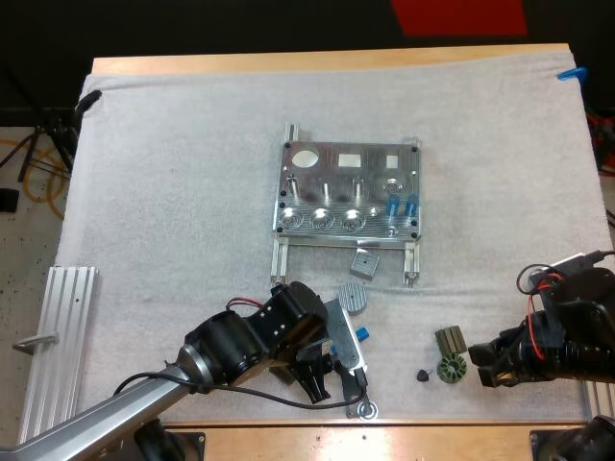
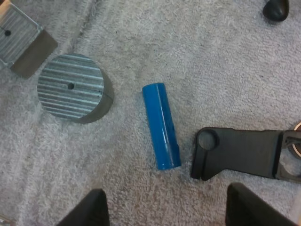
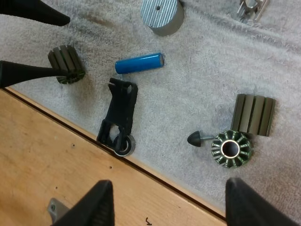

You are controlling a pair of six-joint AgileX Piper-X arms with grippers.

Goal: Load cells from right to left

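- High view of the metal fixture (image 1: 317, 182) on the white mat (image 1: 173, 192): its three round pockets on the left look empty. Two blue cells (image 1: 392, 206) stand upright at its right end, so you seem about two loads in.
- One loose blue cell (image 2: 161, 125) lies flat on the mat between a ribbed metal disc (image 2: 70, 92) and a black bracket (image 2: 240, 153). I judge it next to load.
- Your left gripper (image 2: 167, 209) hangs over that loose cell, fingers apart, touching nothing.
- Your right gripper (image 3: 171, 202) sits over the table's edge (image 3: 70, 155), near a dark toothed ring (image 3: 231, 149), fingers wide apart, holding nothing.
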